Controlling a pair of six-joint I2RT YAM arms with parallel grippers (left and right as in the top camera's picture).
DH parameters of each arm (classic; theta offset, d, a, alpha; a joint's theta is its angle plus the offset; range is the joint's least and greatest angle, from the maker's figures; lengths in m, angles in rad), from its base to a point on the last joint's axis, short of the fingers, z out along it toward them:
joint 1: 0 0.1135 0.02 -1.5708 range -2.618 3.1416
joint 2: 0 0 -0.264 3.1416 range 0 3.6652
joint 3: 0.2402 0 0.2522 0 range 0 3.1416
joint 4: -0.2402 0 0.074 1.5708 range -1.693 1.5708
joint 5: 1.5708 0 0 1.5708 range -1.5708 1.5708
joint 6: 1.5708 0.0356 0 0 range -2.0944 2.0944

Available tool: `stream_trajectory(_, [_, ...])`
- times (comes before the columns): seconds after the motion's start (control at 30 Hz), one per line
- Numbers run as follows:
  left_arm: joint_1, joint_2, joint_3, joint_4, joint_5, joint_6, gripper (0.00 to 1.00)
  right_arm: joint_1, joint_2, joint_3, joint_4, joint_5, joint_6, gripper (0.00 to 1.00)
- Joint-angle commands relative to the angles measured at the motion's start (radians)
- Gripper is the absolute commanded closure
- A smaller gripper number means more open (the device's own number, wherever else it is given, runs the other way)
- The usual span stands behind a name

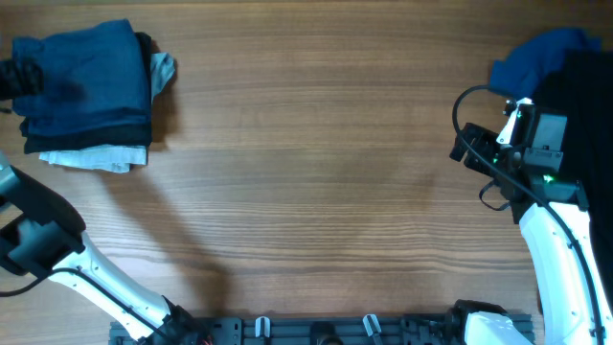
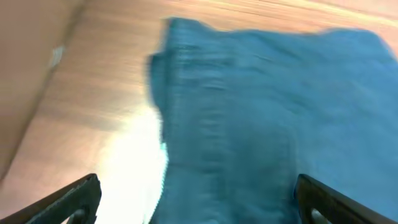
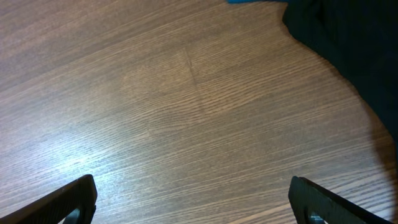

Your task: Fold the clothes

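We see the left jaws standing wide apart above the folded dark blue denim-like shorts (image 2: 261,106), and they grip nothing. These shorts lie on top of a stack in the far left corner of the brown wooden table (image 1: 316,144), over a black garment (image 1: 96,137) and a pale grey-white garment (image 1: 96,158). The right jaws are wide apart too, over bare wood. Near them, at the right edge, lie a brighter blue garment (image 1: 536,57) and a black cloth (image 1: 589,96).

One folded stack of clothes (image 1: 86,81), one loose blue garment (image 1: 536,59), one loose black garment (image 1: 586,105), one wooden table (image 1: 316,172)
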Motion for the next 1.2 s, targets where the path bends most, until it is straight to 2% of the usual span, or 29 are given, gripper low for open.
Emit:
stream_trajectory(0.0, [0.027, -0.081, 0.027, 0.009, -0.003, -0.278, 0.0, -0.004, 0.004, 0.002, 0.002, 0.024, 0.004, 0.0])
stream_trajectory(0.03, [0.027, -0.098, 0.027, 0.009, 0.059, -0.304, 0.0, -0.004, 0.004, 0.002, 0.003, 0.024, 0.004, 0.0])
stream_trajectory(0.07, [0.026, -0.109, 0.027, 0.008, 0.107, -0.326, 0.06, -0.004, 0.004, 0.002, 0.002, 0.024, 0.004, 0.0])
stream_trajectory(0.1, [0.025, -0.119, 0.027, 0.002, 0.192, -0.369, 0.36, -0.004, 0.004, 0.002, 0.002, 0.024, 0.004, 0.0])
stream_trajectory(0.13, [0.025, -0.12, 0.027, -0.008, 0.258, -0.418, 0.74, -0.004, 0.004, 0.002, 0.002, 0.024, 0.004, 0.0])
stream_trajectory(0.17, [0.025, -0.118, 0.027, -0.026, 0.293, -0.451, 0.93, -0.004, 0.004, 0.002, 0.002, 0.024, 0.004, 0.0])
stream_trajectory(0.2, [0.021, -0.104, 0.027, -0.069, 0.298, -0.487, 0.96, -0.004, 0.004, 0.002, 0.002, 0.024, 0.004, 0.0])
stream_trajectory(0.37, [0.023, -0.014, 0.026, -0.233, 0.297, -0.493, 0.96, -0.004, 0.004, 0.002, 0.002, 0.024, 0.005, 0.0])
stream_trajectory(0.53, [0.043, 0.109, 0.026, -0.323, 0.29, -0.513, 0.96, -0.004, 0.004, 0.002, 0.002, 0.024, 0.004, 0.0])
stream_trajectory(0.63, [0.067, 0.149, 0.026, -0.327, 0.29, -0.52, 0.96, -0.004, 0.004, 0.002, 0.002, 0.024, 0.004, 0.0])
stream_trajectory(0.73, [0.08, 0.116, 0.027, -0.325, 0.299, -0.629, 0.96, -0.004, 0.004, 0.002, 0.002, 0.024, 0.004, 0.0])
stream_trajectory(0.97, [0.011, -0.076, 0.027, -0.315, 0.404, -0.62, 0.96, -0.004, 0.004, 0.002, 0.002, 0.024, 0.004, 0.0])
stream_trajectory(1.17, [-0.133, -0.074, 0.027, -0.367, 0.436, -0.522, 0.96, -0.004, 0.004, 0.002, 0.003, 0.024, 0.004, 0.0])
